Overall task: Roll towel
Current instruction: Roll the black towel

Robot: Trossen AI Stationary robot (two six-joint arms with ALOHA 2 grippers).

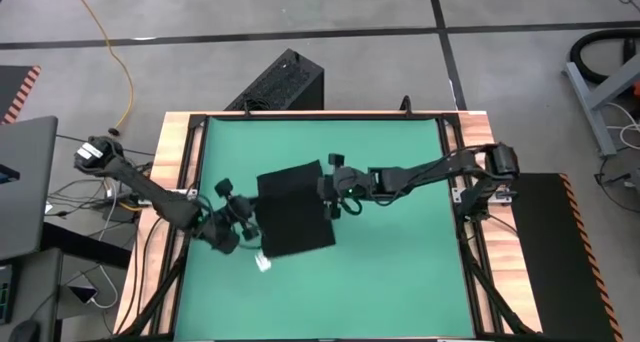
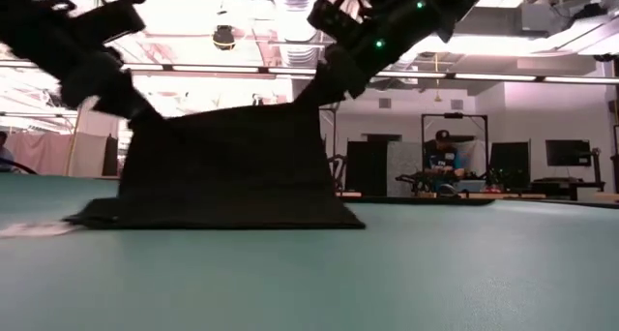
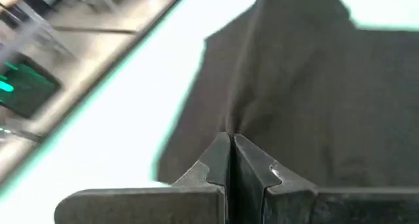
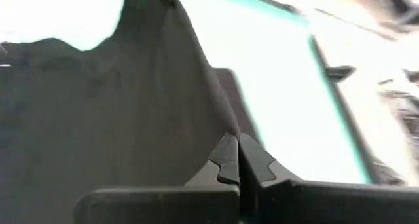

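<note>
Claws, L (image 1: 252,225) + R (image 1: 327,189): both pinching 1 towel (image 1: 293,210).

Green rectangular mat (image 1: 400,262): laid on wooden-edged table (image 1: 180,147) | black ribbed box (image 1: 280,82): placed beyond table | yellow cable (image 1: 110,42): trailed across floor | seated person (image 2: 442,162): seen in background

The towel (image 1: 293,210) is a plain black cloth, seen from above as a rough square near the middle of the green mat (image 1: 400,272). A small white tag (image 1: 263,263) is seen at its near edge, lying on the mat. In the low view, the towel (image 2: 227,166) is lifted at two upper corners, so that a tent-like sheet is formed, wider at the bottom. Its lower edge is spread flat on the mat, with a fold trailing out to one side.
</note>
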